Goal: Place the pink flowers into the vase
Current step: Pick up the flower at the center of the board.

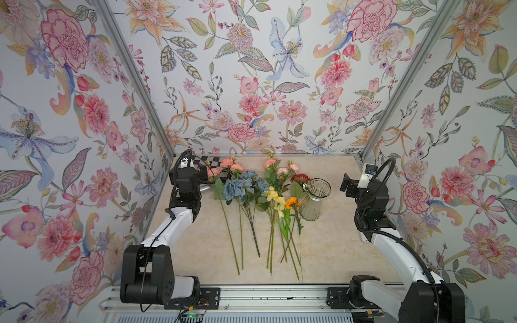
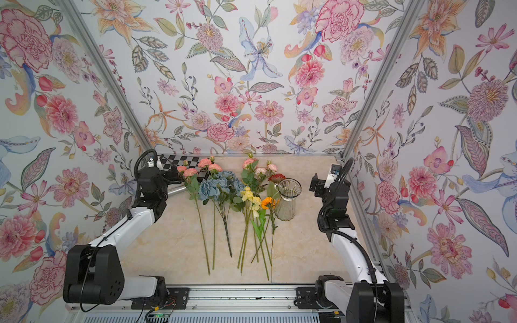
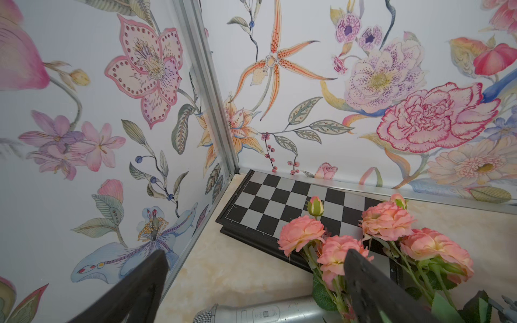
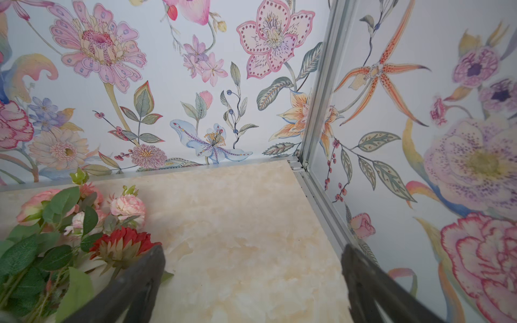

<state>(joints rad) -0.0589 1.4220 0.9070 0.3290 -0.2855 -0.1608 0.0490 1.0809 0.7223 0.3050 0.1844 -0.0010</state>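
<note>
Showing the left gripper (image 3: 257, 260) with jaws spread wide and nothing between them, hanging over the far left corner of the table (image 1: 335, 251). Showing one of its fingertips (image 3: 356, 258) overlapping a salmon bloom in the left wrist view, with actual contact impossible to tell. Lying directly under that gripper, a grey metal cylinder (image 3: 265, 311). Lying just beyond it against the back wall, a black-and-silver chessboard (image 3: 279, 201).

Showing the right gripper (image 4: 253, 254) also with jaws wide apart and empty, hanging over bare table near the far right side.

Showing the pink flowers (image 1: 230, 165) lying flat on the table in two sprays, blooms toward the back wall and stems pointing toward the arm bases. Resting partly on the chessboard, the left spray's blooms. Lying between the two sprays, a dusty blue rose bunch (image 1: 240, 186). Lying near the second spray, yellow flowers (image 1: 275, 197), a red flower (image 4: 123, 246) and an orange flower (image 1: 292, 202).

Showing the vase (image 1: 314, 198) standing upright and empty at the right end of the flower row, between the flowers and the right gripper, just beside the orange flower.

Surrounding everything on three sides, floral wallpaper (image 1: 251, 70).
</note>
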